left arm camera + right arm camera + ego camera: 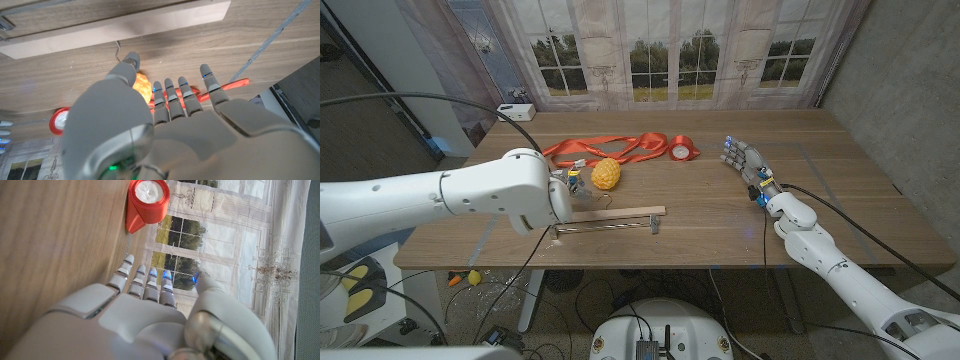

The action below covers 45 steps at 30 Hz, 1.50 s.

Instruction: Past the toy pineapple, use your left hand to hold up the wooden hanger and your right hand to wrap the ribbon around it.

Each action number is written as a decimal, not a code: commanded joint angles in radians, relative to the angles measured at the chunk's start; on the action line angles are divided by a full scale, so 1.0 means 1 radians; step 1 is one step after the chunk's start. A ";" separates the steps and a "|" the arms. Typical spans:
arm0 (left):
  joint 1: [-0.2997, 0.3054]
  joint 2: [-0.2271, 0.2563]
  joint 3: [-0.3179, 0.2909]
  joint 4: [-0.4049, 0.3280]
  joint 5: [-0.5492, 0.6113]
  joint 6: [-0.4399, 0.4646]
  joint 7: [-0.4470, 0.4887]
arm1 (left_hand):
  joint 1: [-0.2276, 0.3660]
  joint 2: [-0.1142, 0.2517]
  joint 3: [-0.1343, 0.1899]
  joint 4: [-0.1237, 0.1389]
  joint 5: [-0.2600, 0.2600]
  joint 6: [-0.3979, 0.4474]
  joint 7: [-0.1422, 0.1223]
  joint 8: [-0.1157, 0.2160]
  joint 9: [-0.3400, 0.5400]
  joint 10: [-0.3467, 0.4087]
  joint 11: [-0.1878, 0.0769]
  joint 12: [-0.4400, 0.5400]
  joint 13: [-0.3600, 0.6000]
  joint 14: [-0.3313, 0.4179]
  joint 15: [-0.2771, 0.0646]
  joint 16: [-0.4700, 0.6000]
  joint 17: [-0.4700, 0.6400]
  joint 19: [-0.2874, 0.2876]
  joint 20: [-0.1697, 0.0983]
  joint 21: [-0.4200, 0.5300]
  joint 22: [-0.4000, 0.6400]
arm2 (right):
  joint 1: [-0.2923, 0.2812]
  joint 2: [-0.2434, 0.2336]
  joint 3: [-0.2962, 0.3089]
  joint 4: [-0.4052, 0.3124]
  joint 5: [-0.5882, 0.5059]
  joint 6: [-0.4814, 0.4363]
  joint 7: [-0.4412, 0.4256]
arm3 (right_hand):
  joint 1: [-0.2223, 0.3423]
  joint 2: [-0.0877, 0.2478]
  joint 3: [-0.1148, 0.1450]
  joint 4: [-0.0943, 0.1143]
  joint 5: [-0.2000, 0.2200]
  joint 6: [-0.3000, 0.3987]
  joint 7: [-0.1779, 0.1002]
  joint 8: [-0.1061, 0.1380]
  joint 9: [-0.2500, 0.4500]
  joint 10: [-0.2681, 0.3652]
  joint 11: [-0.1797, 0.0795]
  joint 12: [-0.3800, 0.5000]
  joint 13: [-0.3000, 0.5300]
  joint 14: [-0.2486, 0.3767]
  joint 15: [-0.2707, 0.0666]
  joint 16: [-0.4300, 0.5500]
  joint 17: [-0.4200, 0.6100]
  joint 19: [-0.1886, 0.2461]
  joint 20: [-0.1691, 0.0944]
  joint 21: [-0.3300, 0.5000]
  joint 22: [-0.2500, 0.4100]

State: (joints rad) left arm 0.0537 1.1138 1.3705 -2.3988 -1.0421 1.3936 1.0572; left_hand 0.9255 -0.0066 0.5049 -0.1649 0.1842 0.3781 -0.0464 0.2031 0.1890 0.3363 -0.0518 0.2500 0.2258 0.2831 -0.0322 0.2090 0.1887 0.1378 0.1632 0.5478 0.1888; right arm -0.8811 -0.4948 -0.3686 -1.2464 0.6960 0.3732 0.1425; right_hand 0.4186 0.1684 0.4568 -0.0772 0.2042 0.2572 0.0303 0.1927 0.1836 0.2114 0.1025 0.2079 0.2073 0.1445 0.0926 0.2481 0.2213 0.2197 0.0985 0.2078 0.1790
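- The hanger (608, 218) lies flat on the table (720, 215) near its front edge, its wooden bar running left to right with the metal clip rod along its near side; in the left wrist view the bar (120, 27) lies beyond the fingertips, not touched.
- The pineapple (607, 173) sits on the table just behind the hanger; the left wrist view shows it (141, 86) partly hidden by the fingers.
- The ribbon (610, 148) lies in loose red loops behind the pineapple, running to its spool (682, 148), which rests on the table to the right of the loops.
- The left hand (572, 186) hovers just left of the pineapple and behind the hanger's left end, mostly hidden by its own arm; in its wrist view the hand (165, 120) holds nothing, fingers (171, 97) straight and slightly spread.
- The right hand (746, 162) is over the table to the right of the spool, apart from it, fingers extended and spread, empty.
- In the right wrist view the hand (150, 310) points toward the spool (147, 202), with a gap between them.
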 commanded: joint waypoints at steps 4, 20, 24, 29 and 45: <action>-0.339 -0.047 0.329 0.074 -0.466 0.002 0.060 | 0.011 -0.007 -0.010 0.002 0.011 -0.012 -0.004 -0.004 0.005 -0.002 -0.012 -0.002 0.006 -0.010 -0.008 -0.001 0.006 -0.007 -0.007 -0.006 0.001 | -0.018 -0.002 0.004 -0.035 -0.008 0.002 -0.027 | -0.008 -0.004 -0.004 0.001 0.004 0.015 0.001 0.004 0.004 0.013 0.001 0.009 0.001 0.012 -0.001 0.005 0.003 0.004 -0.001 0.007 0.005; -0.412 -0.086 0.461 0.088 -0.374 0.002 0.060 | 0.024 0.004 -0.060 0.018 0.017 -0.098 -0.022 -0.021 0.006 -0.053 -0.016 -0.018 0.019 -0.016 -0.021 0.003 0.008 0.001 -0.020 -0.011 0.002 | -0.023 0.003 0.003 -0.031 -0.005 -0.002 -0.035 | -0.016 -0.004 -0.009 0.005 0.003 0.019 0.002 0.005 0.004 0.014 0.000 0.009 0.002 0.014 0.000 0.007 0.007 0.005 -0.002 0.007 0.005; -0.407 -0.087 0.473 0.088 -0.314 0.002 0.060 | 0.025 0.006 -0.067 0.020 0.019 -0.107 -0.027 -0.021 0.006 -0.054 -0.019 -0.017 0.020 -0.010 -0.025 0.006 0.008 0.006 -0.023 -0.010 0.002 | -0.024 0.004 0.002 -0.032 -0.005 -0.003 -0.038 | -0.017 -0.004 -0.010 0.005 0.003 0.021 0.002 0.005 0.004 0.015 0.001 0.009 0.002 0.014 0.002 0.007 0.007 0.005 -0.002 0.007 0.005; -0.435 -0.127 0.504 0.153 -0.347 0.002 0.060 | 0.023 0.007 -0.081 0.024 0.021 -0.132 -0.033 -0.024 0.006 -0.054 -0.013 -0.016 0.022 0.002 -0.034 0.012 0.008 0.012 -0.026 -0.010 0.002 | -0.030 0.002 0.003 -0.039 -0.009 0.000 -0.045 | -0.019 -0.004 -0.011 0.005 0.002 0.022 0.004 0.005 0.004 0.016 0.005 0.009 0.002 0.014 0.003 0.007 0.007 0.005 -0.001 0.007 0.005; -0.342 -0.197 0.477 0.291 -0.262 0.002 0.060 | 0.033 0.020 -0.110 0.024 0.022 -0.090 -0.037 0.000 0.004 -0.007 -0.027 0.004 0.026 0.064 -0.064 0.037 0.010 0.047 -0.034 -0.003 0.003 | -0.052 -0.010 0.008 -0.086 -0.020 -0.021 -0.093 | -0.022 -0.006 -0.014 0.005 0.002 0.024 0.004 0.005 0.004 0.017 0.002 0.008 0.002 0.016 0.003 0.007 0.008 0.005 0.002 0.007 0.005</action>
State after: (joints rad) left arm -0.3433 0.9579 1.8530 -2.1813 -1.3805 1.3952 1.1170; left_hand 0.9453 0.0058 0.3978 -0.1381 0.1969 0.2705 -0.0835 0.1942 0.1905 0.3087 -0.0766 0.2420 0.2489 0.3265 -0.0401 0.2334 0.1931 0.1703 0.1289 0.5420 0.1885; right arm -0.9202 -0.4988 -0.3636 -1.3082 0.6819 0.3655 0.0762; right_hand 0.4055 0.1661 0.4443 -0.0730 0.2042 0.2734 0.0356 0.1927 0.1836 0.2216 0.1018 0.2079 0.2070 0.1521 0.0929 0.2494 0.2256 0.2196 0.0985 0.2078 0.1790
